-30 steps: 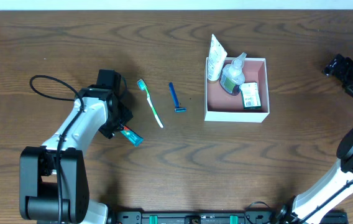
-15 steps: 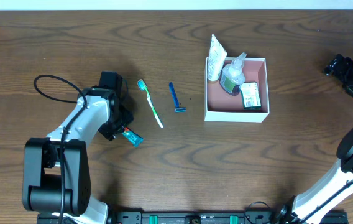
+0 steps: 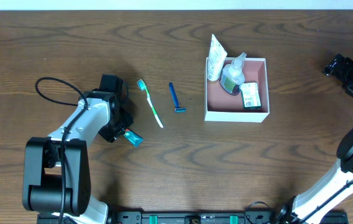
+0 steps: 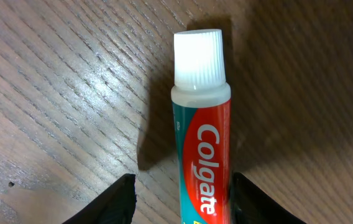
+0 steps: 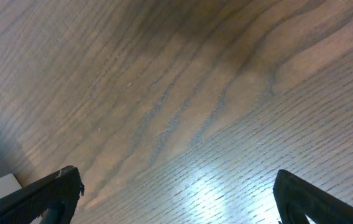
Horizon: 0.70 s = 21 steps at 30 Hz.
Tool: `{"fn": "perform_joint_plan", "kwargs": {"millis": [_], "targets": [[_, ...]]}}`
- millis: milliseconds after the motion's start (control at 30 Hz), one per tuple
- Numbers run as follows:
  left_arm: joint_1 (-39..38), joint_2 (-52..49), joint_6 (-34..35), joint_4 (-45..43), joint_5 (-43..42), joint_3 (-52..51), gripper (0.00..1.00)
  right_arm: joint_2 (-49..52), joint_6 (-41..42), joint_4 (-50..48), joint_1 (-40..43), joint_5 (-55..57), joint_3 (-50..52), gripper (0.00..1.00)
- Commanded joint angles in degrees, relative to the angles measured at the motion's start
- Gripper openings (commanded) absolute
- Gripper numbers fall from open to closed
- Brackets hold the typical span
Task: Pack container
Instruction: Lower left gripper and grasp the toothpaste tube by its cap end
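Observation:
The container (image 3: 235, 116), a shallow white-walled box with a pink inside, sits right of centre. It holds a clear green bottle (image 3: 232, 76) and a green-and-white soap packet (image 3: 250, 95), and a white tube (image 3: 215, 57) leans on its far left corner. A red and teal Colgate toothpaste tube (image 3: 132, 138) (image 4: 201, 143) lies on the table at the left. My left gripper (image 3: 120, 129) (image 4: 183, 193) is open and straddles it: the right finger touches the tube, the left finger stands apart. My right gripper (image 3: 349, 70) (image 5: 176, 199) is wide open over bare wood at the far right.
A green toothbrush (image 3: 150, 102) and a blue razor (image 3: 176, 98) lie on the wooden table between the left arm and the container. A black cable (image 3: 51, 84) loops out to the left of the left arm.
My left arm has shifted slightly over the toothpaste and its jaws have narrowed a little around it. The right arm and the other items have not moved.

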<state>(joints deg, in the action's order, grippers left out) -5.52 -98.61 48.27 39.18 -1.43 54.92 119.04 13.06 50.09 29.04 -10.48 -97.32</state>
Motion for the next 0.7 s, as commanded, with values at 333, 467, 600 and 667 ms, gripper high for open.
{"fn": "perform_joint_plan", "kwargs": {"millis": [333,467,600,667], "targets": [[0.0,-0.7,0.7,-1.2,0.6,-2.0,0.44,-1.4,0.6,0.0,0.2,0.1,0.3,0.99],[0.0,-0.7,0.7,-1.2,0.6,-2.1,0.41,-1.4,0.6,0.0,0.2,0.1,0.3,0.99],[0.0,-0.7,0.7,-1.4,0.6,-2.1,0.33,-1.4,0.6,0.0,0.2,0.1,0.3,0.99],[0.0,-0.7,0.7,-1.4,0.6,-2.1,0.30,-1.4,0.6,0.0,0.2,0.1,0.3,0.99]]}}
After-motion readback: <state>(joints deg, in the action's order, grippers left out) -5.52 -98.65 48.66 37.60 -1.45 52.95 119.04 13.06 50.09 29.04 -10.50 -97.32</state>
